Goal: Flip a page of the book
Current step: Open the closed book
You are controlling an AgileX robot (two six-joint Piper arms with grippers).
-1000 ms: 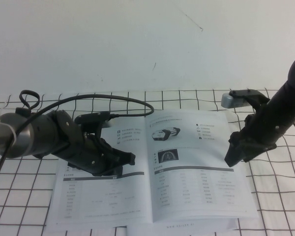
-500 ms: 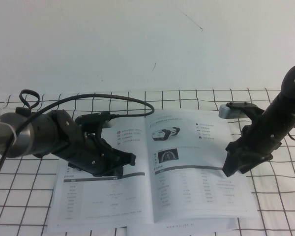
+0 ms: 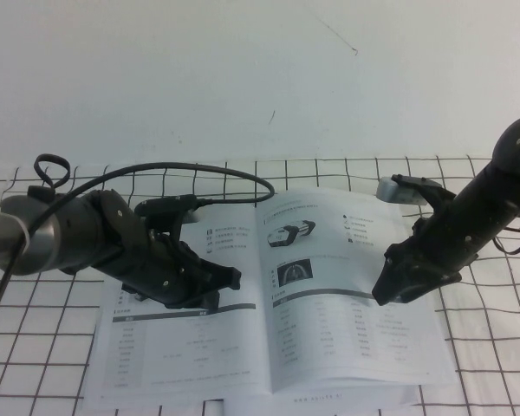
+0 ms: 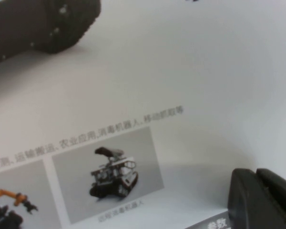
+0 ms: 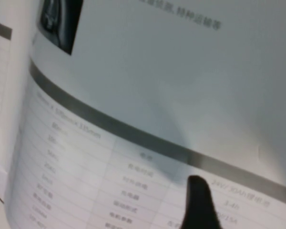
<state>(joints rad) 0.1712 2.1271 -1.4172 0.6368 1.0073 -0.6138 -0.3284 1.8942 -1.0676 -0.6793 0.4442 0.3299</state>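
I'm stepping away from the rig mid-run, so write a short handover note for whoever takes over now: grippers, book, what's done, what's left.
Left gripper: low over the left-hand leaf of the book, near its upper part; whether it presses the paper is not clear.
Right gripper: low over the outer half of the page, above the grey table bar; one fingertip shows close to the paper, contact uncertain.
Book: open flat on the gridded table, spine toward the middle.
Done: both arms are in place at the book.
Left: the page still lies flat; catch its outer edge, lift and fold it over to the left.
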